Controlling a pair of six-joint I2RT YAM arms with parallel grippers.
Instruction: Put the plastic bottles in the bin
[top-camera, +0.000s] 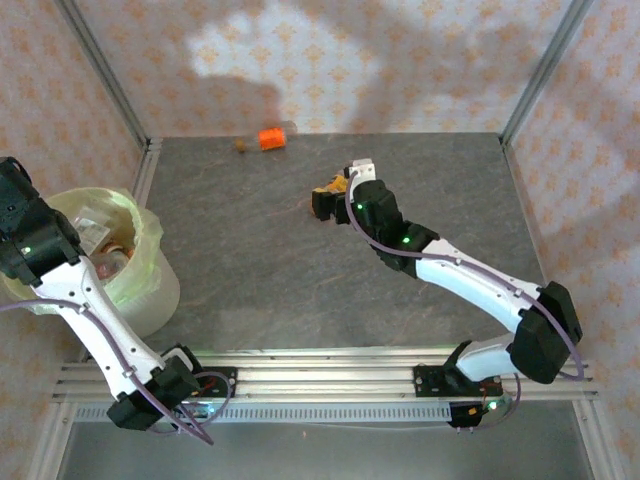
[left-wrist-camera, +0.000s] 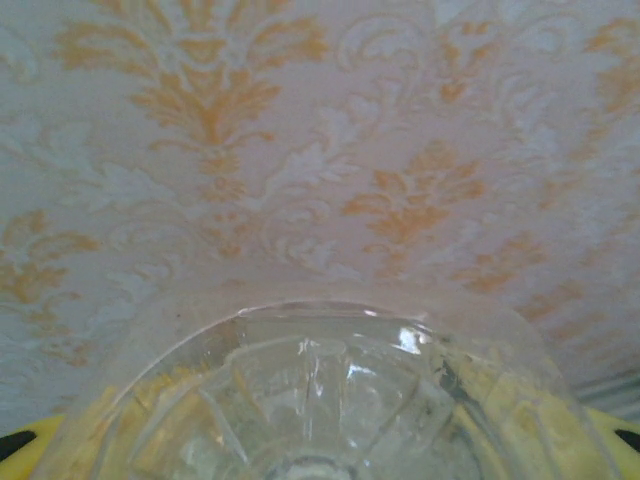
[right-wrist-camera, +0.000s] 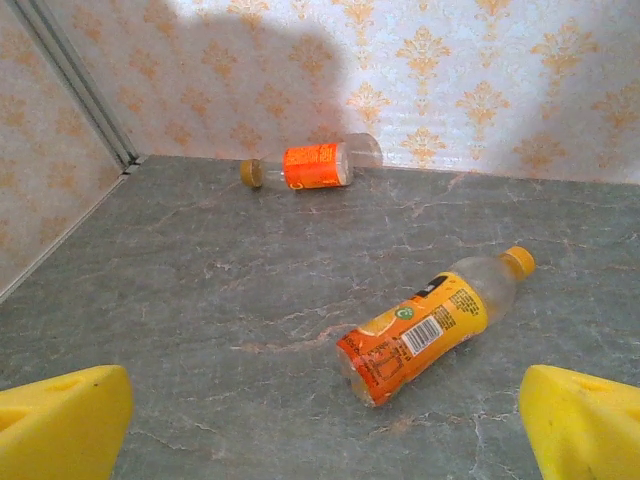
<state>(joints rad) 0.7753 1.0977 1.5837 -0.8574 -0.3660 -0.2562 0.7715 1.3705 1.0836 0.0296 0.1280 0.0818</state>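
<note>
Just ahead of the right tool (right-wrist-camera: 320, 425) lies an orange-labelled bottle (right-wrist-camera: 425, 335).

The grey, marble-veined tabletop (top-camera: 300, 290) carries two bottles, both on their sides. A clear plastic bottle with an orange label (right-wrist-camera: 312, 165) lies close to the back wall (right-wrist-camera: 480, 80). A second clear orange-capped bottle (right-wrist-camera: 425, 328) lies well apart, nearer the middle.

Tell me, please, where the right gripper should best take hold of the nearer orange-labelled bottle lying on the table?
Probably around the labelled middle of the nearer bottle, coming down from above. It lies on its side, cap pointing away and rightward, so the open right gripper should turn to close across that slanted axis. The label band is straight-sided; the neck tapers.
</note>
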